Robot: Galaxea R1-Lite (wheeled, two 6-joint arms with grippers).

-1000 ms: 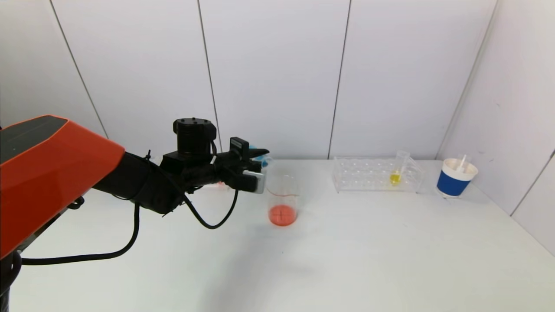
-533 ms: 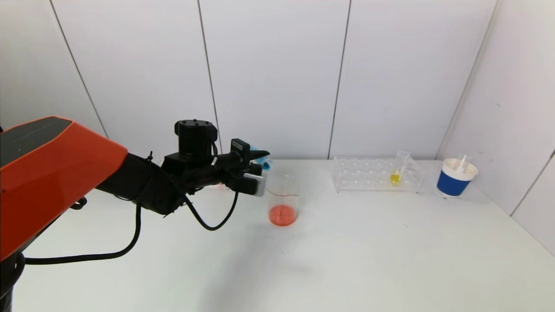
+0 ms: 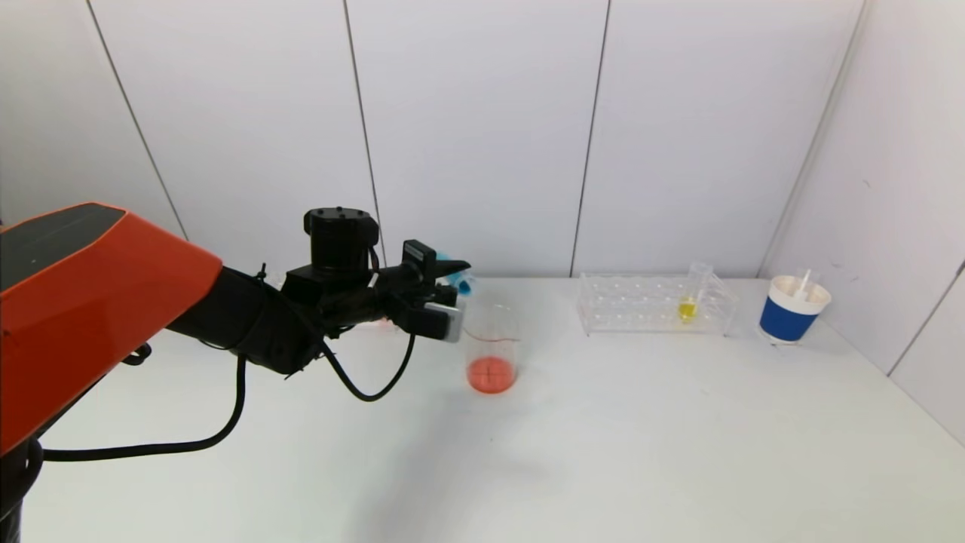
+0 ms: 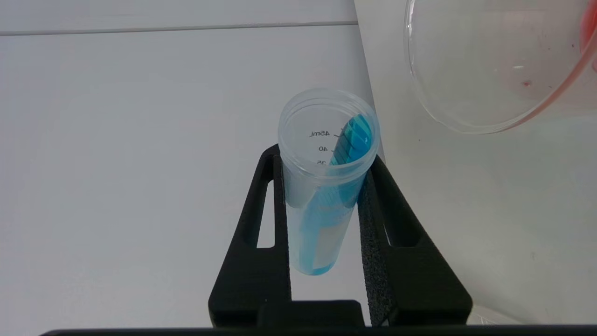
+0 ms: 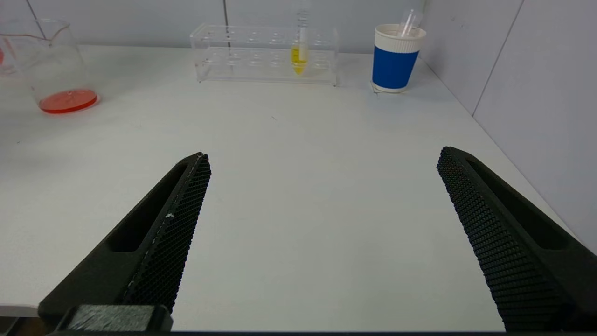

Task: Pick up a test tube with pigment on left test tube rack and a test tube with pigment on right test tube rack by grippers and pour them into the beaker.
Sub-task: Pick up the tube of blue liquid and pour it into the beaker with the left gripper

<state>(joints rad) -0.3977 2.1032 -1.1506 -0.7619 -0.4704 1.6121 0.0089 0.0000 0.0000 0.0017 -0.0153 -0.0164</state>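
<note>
My left gripper (image 3: 451,271) is shut on a clear test tube (image 3: 462,283) holding blue pigment, tipped on its side just left of and above the glass beaker (image 3: 491,348). The left wrist view shows the tube (image 4: 322,205) clamped between both fingers of the left gripper (image 4: 324,161). Blue liquid lies along its wall up to the mouth, and the beaker rim (image 4: 466,123) is close beside it. Red liquid covers the beaker's bottom. The right rack (image 3: 654,305) holds a tube of yellow pigment (image 3: 687,307). The left rack is hidden behind my left arm. My right gripper (image 5: 324,156) hangs open over bare table.
A blue and white paper cup (image 3: 791,309) with a pipette in it stands right of the right rack, near the side wall. The right wrist view shows the beaker (image 5: 51,65), the rack (image 5: 261,56) and the cup (image 5: 396,60) far ahead.
The left gripper has stayed still beside the beaker with the tube, and blue still shows at the tube's mouth. The right arm has not moved.
</note>
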